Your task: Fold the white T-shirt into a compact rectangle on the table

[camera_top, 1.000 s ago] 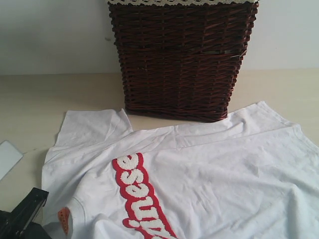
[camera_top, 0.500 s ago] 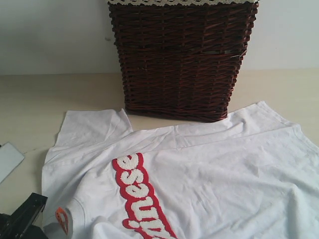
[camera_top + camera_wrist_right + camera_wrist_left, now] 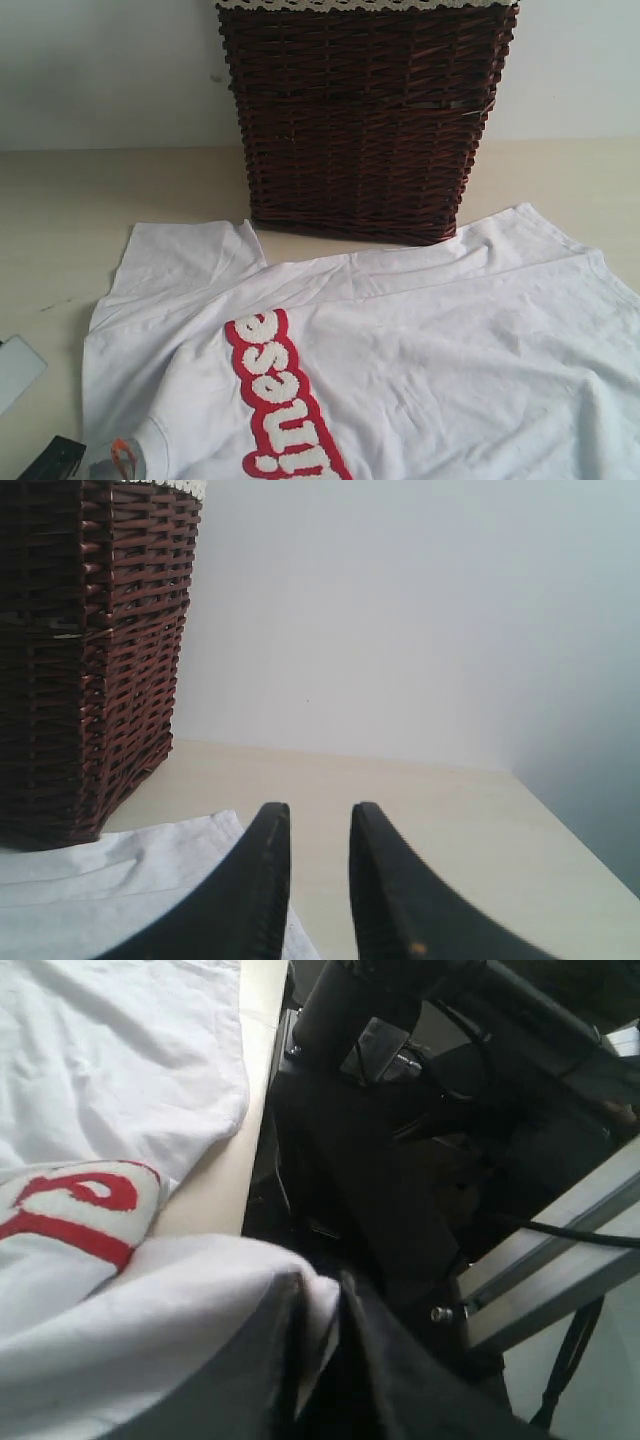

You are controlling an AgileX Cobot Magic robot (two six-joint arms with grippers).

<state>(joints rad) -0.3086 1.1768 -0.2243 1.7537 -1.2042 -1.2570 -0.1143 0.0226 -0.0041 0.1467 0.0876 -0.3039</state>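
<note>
The white T-shirt (image 3: 450, 350) lies spread on the table (image 3: 60, 200), its red lettered band (image 3: 275, 390) running toward the near edge. Its collar with the orange tag (image 3: 122, 458) sits at the bottom left, beside the dark tip of my left gripper (image 3: 50, 462). In the left wrist view, white shirt cloth (image 3: 200, 1300) drapes over one finger and lies between both, and my left gripper (image 3: 325, 1295) is opening. My right gripper (image 3: 318, 815) is out of the exterior view; it hovers open over the table (image 3: 430, 810), nothing between its fingers, a shirt edge (image 3: 120, 880) beside it.
A dark brown wicker basket (image 3: 365, 120) stands at the back middle, touching the shirt's far edge; it also shows as the basket (image 3: 80, 650) in the right wrist view. A white flat piece (image 3: 15, 370) sits at the left edge. Past the table edge are dark arm base and frame parts (image 3: 420, 1160).
My left gripper has drawn back toward the near edge and nearly left the exterior view, and the collar, tag and lettering slid that way with it. The white piece at the left moved too.
</note>
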